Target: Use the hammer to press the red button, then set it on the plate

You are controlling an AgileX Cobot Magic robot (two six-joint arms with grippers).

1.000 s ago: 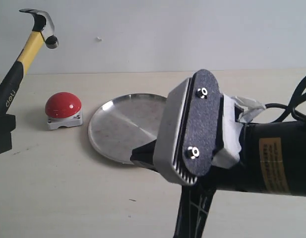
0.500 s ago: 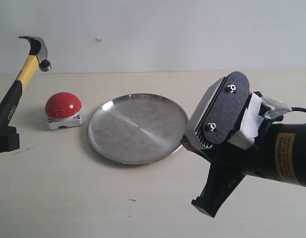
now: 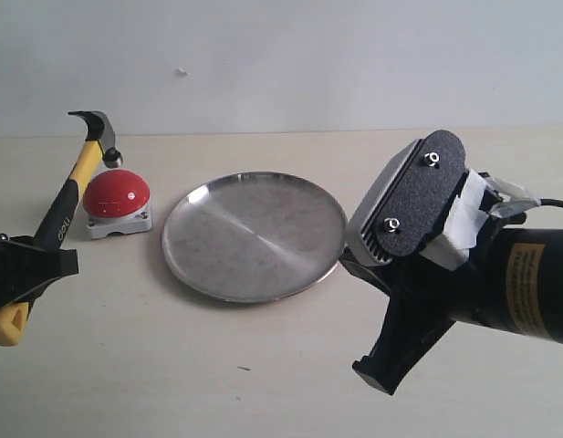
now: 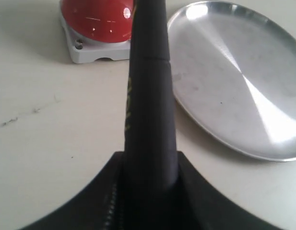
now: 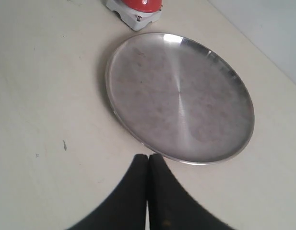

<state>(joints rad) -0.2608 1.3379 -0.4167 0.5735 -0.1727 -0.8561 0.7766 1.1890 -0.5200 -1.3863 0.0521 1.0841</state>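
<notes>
Hammer [image 3: 69, 199] sits clamped in our left gripper [image 3: 26, 269], head just over the red button [image 3: 117, 192]; we are lowering it towards the button. Right gripper [image 5: 148, 160] rests closed, empty, beside the plate [image 3: 254, 235].

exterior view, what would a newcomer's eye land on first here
The bulky right arm fills the foreground on the right, its right tool shut and empty near the silver plate in the middle. On the left, the left tool grips a yellow-and-black hammer tilted so its head sits right over the red button; contact cannot be told.
</notes>
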